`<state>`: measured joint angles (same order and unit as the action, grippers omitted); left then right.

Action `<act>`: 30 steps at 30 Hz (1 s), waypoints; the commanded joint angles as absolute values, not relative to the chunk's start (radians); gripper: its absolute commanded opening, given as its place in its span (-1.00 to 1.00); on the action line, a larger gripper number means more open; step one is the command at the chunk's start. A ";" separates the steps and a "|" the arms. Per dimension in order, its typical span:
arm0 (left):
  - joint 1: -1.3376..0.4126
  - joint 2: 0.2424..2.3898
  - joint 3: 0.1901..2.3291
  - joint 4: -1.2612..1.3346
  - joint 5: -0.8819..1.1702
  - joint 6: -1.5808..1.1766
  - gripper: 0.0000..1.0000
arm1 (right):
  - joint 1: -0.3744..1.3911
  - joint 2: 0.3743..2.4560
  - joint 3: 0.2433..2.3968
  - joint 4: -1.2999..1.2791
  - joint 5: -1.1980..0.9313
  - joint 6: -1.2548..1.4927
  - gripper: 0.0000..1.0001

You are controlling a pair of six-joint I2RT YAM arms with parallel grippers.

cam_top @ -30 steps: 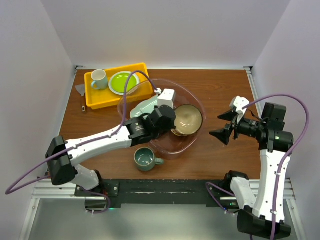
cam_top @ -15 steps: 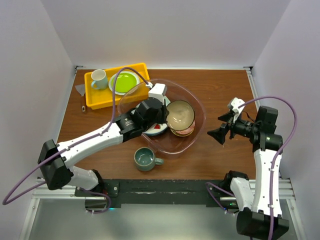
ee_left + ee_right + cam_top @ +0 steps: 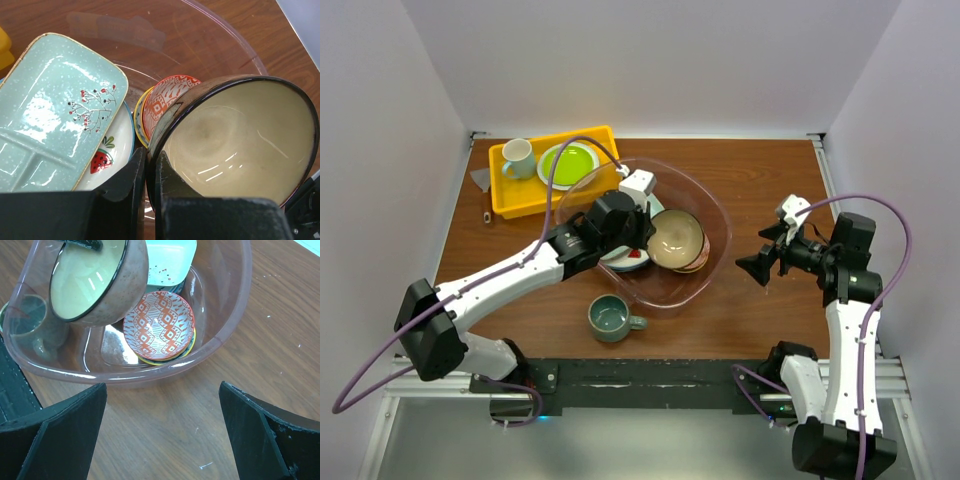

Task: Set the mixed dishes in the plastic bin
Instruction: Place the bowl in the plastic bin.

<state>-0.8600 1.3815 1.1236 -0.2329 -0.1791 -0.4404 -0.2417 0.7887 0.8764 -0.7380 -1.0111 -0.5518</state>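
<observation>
From above, the plastic bin (image 3: 722,214) sits mid-frame on the counter (image 3: 770,170). The left arm reaches in from the lower left, and the left claw (image 3: 648,240) is closed on the rim of a brown bowl (image 3: 677,238), which is inside the bin at a tilt. The grey-green mug (image 3: 611,318) stands upright on the counter just below the bin, outside it. In the upper left a yellow tray (image 3: 510,198) holds a pale mug (image 3: 518,158) and a lime-green plate (image 3: 570,163). The right claw (image 3: 752,252) is at the right of the frame, well apart from the bin, jaws spread wide and holding nothing.

The left wrist view shows the two black fingers at the bottom edge pinching the brown bowl's dark rim, one outside the wall and one inside. The bowl's cream inside fills the right half of the frame. At the left, a pale-green divided tray (image 3: 55,100) lies over a white plate (image 3: 107,150) with a red fruit mark. A patterned bowl (image 3: 162,100) shows between them and the brown bowl, nested in a yellow-rimmed one.

In the right wrist view both right fingers stand far apart at the bottom corners, with bare counter between them. The bin fills the top half of the frame. The brown bowl hangs tilted at the upper left, above the patterned bowl, and the mug shows through the bin's left wall
</observation>
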 commanded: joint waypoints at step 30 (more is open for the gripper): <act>-0.815 1.509 1.210 -0.046 -0.005 -0.377 -1.00 | -0.244 0.776 0.864 -0.704 -1.006 -0.558 0.96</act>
